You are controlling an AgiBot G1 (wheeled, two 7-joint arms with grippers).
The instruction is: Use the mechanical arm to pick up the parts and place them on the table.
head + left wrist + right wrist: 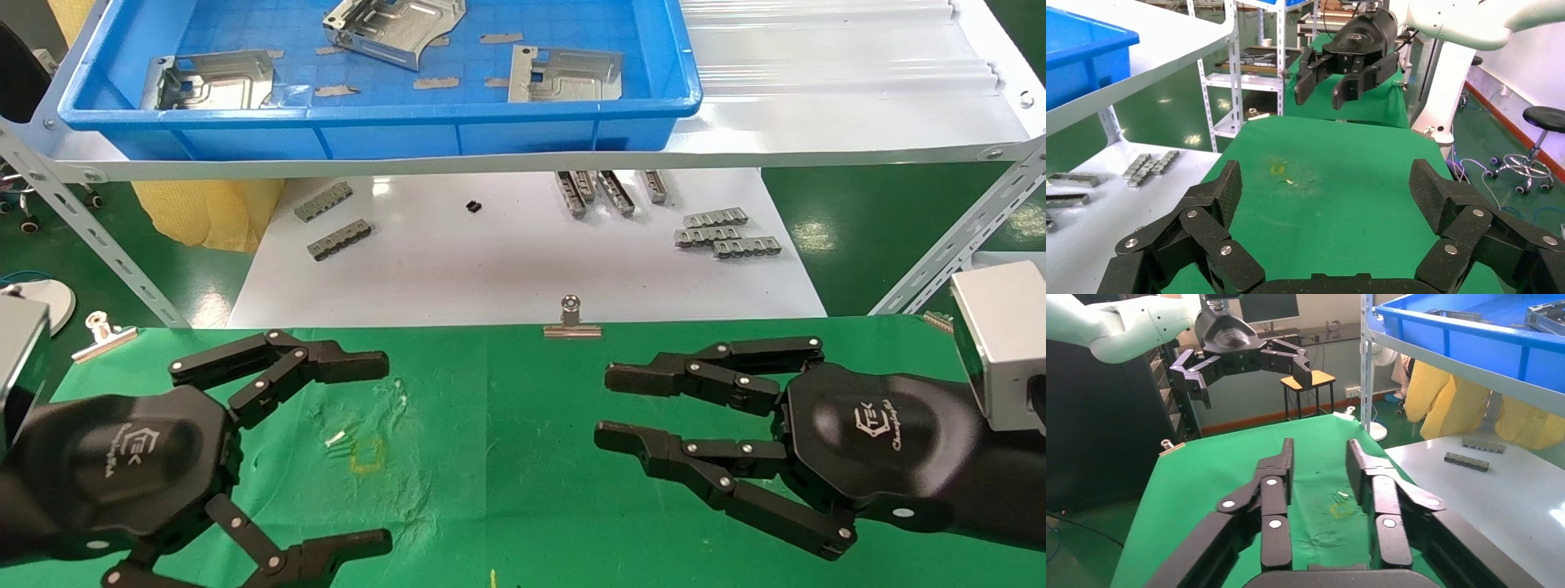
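Three silver sheet-metal parts lie in the blue tray on the raised shelf: one at the left, one tilted at the back, one at the right. Both black claw grippers hover high over the green cloth table, well short of the tray. My left gripper is open wide with nothing between its fingers. My right gripper is open with a narrower gap, also holding nothing. The two face each other across the cloth.
Below the shelf, a white board carries small grey notched bars. Binder clips pin the cloth's far edge. Slanted shelf legs stand at both sides. A yellow mark shows on the cloth.
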